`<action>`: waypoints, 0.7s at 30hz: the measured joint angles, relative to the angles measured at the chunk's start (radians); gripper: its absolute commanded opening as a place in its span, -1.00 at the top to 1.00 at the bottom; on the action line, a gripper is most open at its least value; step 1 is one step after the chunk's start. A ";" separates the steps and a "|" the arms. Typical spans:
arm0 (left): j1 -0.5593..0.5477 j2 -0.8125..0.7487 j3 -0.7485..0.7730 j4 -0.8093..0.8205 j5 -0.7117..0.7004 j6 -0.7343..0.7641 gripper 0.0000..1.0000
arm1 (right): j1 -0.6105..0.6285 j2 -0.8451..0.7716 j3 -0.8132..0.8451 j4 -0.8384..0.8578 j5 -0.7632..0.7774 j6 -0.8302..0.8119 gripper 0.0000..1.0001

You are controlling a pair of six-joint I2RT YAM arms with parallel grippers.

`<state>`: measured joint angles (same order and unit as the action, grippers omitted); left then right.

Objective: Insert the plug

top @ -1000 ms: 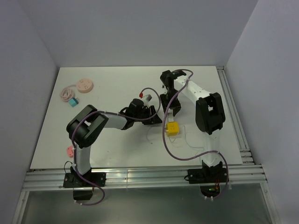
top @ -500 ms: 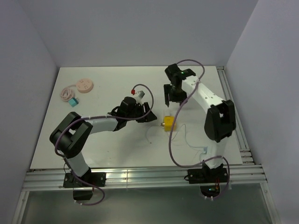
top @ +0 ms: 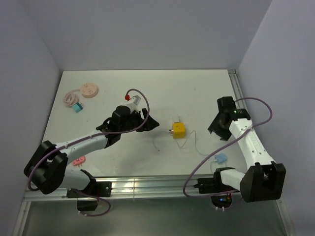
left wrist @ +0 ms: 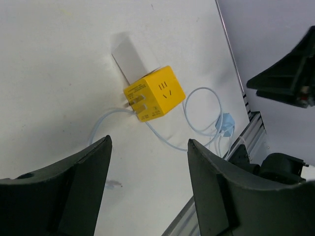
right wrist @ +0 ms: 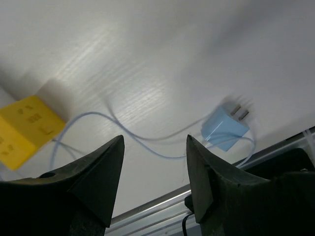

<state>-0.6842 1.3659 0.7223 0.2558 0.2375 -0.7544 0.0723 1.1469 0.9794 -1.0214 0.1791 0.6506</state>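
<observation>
A yellow cube socket (top: 177,130) lies on the white table, also in the left wrist view (left wrist: 153,93) and the right wrist view (right wrist: 27,130). A pale blue cable (top: 194,142) loops from its side to a light blue plug (top: 220,158) near the front right edge; the plug (right wrist: 225,128) lies flat with its two prongs bare, and the left wrist view shows the plug (left wrist: 226,123) too. My left gripper (top: 149,121) hangs left of the cube, open and empty (left wrist: 149,142). My right gripper (top: 216,129) is to the cube's right, open and empty (right wrist: 154,138).
A pink round disc (top: 90,90) with a coiled cord and a teal plug (top: 77,108) sit at the far left. A small pink piece (top: 78,161) lies near the left arm. Aluminium rails (top: 147,184) border the near edge, and more rails (top: 246,113) run along the right.
Both arms have drawn back from the cube: the left gripper went left, the right arm swung out to the right side. The cube now lies alone on the table.
</observation>
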 measured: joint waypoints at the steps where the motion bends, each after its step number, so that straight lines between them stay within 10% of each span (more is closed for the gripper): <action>1: 0.000 -0.014 -0.013 -0.002 0.001 -0.002 -0.38 | -0.020 0.004 -0.031 0.002 -0.005 0.008 -0.19; 21: -0.001 -0.143 -0.127 0.000 0.020 -0.012 -0.41 | -0.303 0.212 -0.240 0.048 -0.059 0.006 -0.22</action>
<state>-0.6849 1.2232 0.5949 0.2562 0.2573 -0.7666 -0.2310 1.3594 0.7399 -0.9733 0.1200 0.6571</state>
